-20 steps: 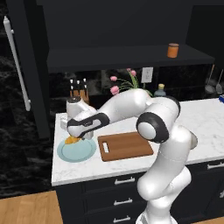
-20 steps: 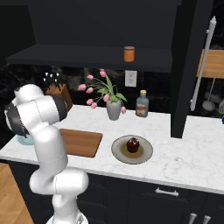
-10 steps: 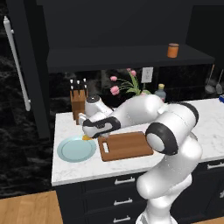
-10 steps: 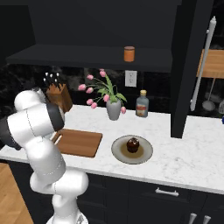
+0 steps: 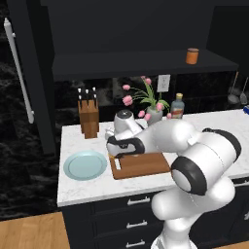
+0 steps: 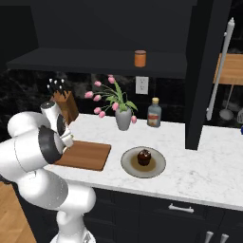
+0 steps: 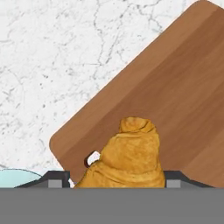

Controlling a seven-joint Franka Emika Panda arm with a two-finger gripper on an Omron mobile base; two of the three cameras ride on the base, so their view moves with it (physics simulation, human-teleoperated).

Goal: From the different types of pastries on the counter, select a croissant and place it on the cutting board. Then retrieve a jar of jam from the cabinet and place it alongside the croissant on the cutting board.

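A golden-orange elongated croissant (image 7: 127, 159) sits pinched in the two-finger gripper (image 7: 117, 180), above the slot-handle end of the flat brown wooden cutting board (image 5: 143, 165). The board's far surface lies bare. A round light-blue plate (image 5: 85, 165) rests just beside that end; a wooden knife block (image 5: 88, 118) stands behind.

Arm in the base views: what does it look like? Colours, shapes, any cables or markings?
The arm is glossy white with rounded, bulbous segments and dark grey to black bands and caps at the joints. No loose cables or markings are visible. The pincer is a whitish block on a white wrist; in the hand view its fingertips are small and dark grey.
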